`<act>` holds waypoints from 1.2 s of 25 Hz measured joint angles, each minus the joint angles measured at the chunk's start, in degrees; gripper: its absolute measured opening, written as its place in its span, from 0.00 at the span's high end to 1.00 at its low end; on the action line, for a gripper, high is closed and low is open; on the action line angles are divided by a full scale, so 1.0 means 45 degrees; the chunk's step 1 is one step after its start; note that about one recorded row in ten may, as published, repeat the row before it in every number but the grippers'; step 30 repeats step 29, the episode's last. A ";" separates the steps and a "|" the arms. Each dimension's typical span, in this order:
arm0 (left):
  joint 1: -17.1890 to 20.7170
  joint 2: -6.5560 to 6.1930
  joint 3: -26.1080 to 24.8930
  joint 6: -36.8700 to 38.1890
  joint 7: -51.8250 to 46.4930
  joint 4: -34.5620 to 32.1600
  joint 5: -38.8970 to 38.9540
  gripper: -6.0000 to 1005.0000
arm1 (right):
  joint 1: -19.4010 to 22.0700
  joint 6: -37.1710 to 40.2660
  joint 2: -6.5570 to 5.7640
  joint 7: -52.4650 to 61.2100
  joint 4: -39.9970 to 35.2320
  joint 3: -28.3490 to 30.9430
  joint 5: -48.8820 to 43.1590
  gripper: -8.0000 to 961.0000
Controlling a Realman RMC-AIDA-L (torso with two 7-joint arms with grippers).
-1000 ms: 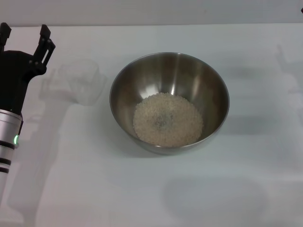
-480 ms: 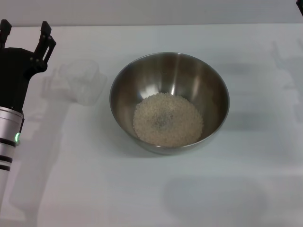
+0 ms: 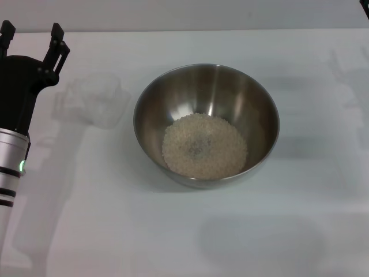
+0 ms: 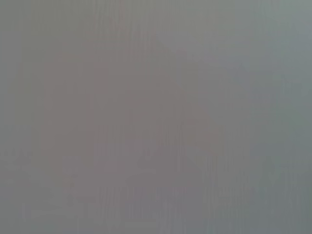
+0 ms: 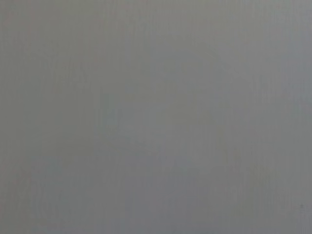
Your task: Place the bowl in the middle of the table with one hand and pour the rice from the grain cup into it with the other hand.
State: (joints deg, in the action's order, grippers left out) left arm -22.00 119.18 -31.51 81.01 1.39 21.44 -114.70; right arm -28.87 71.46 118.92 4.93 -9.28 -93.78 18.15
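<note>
The steel bowl (image 3: 206,124) stands in the middle of the white table (image 3: 190,231), with a pale heap of rice (image 3: 204,145) in its bottom. The clear grain cup (image 3: 102,98) stands upright and empty on the table just left of the bowl. My left gripper (image 3: 31,33) is open and empty at the far left, raised, a little left of the cup and apart from it. Only a dark sliver of my right gripper (image 3: 365,4) shows at the top right corner. Both wrist views show only plain grey.
Soft shadows of the arms lie on the table at the left and at the right. The table's far edge runs along the top of the head view.
My left gripper has hardly moved. The right gripper's tip is still in view at the top right corner. Bowl, rice and cup have not moved.
</note>
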 joint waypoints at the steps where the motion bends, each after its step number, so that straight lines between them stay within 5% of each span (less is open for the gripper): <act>1: 0.0000 0.0000 0.0000 0.0000 0.0000 0.0000 0.0000 0.13 | 0.0000 0.0000 0.0000 0.0000 0.0000 0.0000 0.0000 0.22; 30: 0.0135 -0.0029 -0.0513 0.0350 -0.0011 -0.0161 0.0109 0.13 | 0.0024 -0.0322 0.0074 0.0310 -0.0379 0.0121 0.0002 0.22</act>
